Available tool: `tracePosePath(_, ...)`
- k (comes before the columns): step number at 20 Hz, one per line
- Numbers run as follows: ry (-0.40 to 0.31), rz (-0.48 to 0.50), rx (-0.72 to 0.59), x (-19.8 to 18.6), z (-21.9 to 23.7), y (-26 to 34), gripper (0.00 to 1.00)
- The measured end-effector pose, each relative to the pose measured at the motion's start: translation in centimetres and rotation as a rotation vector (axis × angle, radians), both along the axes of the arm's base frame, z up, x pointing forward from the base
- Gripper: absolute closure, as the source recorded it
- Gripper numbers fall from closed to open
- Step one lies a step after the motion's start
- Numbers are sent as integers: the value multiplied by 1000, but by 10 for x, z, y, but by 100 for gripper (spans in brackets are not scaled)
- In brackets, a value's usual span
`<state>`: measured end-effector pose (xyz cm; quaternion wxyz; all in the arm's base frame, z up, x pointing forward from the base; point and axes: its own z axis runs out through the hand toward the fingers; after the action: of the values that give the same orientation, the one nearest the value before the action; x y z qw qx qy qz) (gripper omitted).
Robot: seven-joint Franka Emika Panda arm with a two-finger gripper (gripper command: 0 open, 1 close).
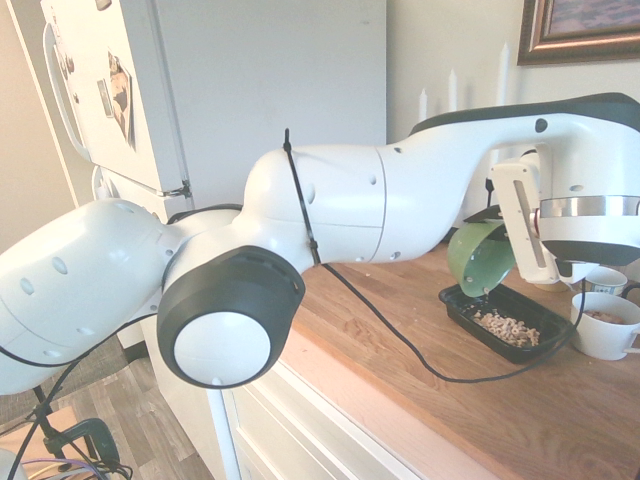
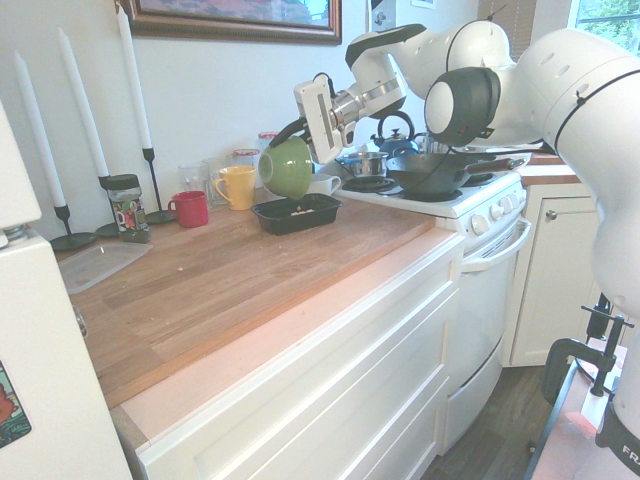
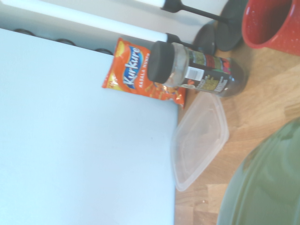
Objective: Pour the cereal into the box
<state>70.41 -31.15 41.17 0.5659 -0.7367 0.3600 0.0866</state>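
1. Your kitchen's wooden countertop (image 2: pixel 250 275) carries the glossy black rectangular tray (image 1: pixel 505 318) beside the stove.
2. You see light-tan puffed cereal pieces (image 1: pixel 506 327) heaped inside that tray.
3. Your gripper (image 2: pixel 312 140) is clamped tight on the green ceramic bowl (image 2: pixel 287 167), tipped on its side above the tray.

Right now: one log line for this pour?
phase: pouring | fingers: shut on green bowl | bowl: tipped over black tray | cereal: in tray
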Motion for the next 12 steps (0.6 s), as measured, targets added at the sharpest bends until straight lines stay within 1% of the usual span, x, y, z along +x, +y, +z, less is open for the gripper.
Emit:
tracePosePath(4,18,5,-6,1,0,2,100)
tracePosePath(7,32,11,-66,6,12,13,100)
tracePosePath(12,49,15,-301,21,44,47,100)
